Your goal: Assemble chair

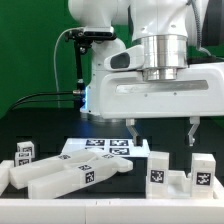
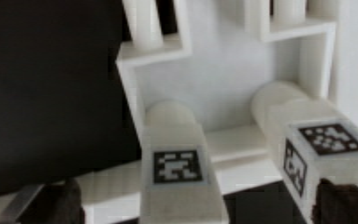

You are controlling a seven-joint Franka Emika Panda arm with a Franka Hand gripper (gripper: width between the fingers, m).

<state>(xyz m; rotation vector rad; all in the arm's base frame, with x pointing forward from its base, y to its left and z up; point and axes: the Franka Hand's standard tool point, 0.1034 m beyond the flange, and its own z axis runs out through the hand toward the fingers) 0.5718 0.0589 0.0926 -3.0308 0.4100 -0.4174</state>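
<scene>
**Chair parts, loose on the table.** The chair parts are white, tagged pieces spread over the black table. We see the largest group in the foreground, toward the exterior view's left: long bars lying flat, one with a tag on its upper face. Two small blocks stand just beside this group at the far left, each bearing a tag. Two upright blocks stand side by side toward the exterior view's right, tags facing the camera.

In the wrist view we see two legs side by side, each carrying a tag. A slatted frame lies just beyond them. We cannot tell whether the legs and frame are joined.

The gripper hangs above the upright blocks and clear of them. Its jaws are spread wide, though not fully, and nothing is between them.

The marker board lies flat behind the bar group. The arm fills the upper part of the exterior view, with a dark cable running behind it against a green backdrop.
</scene>
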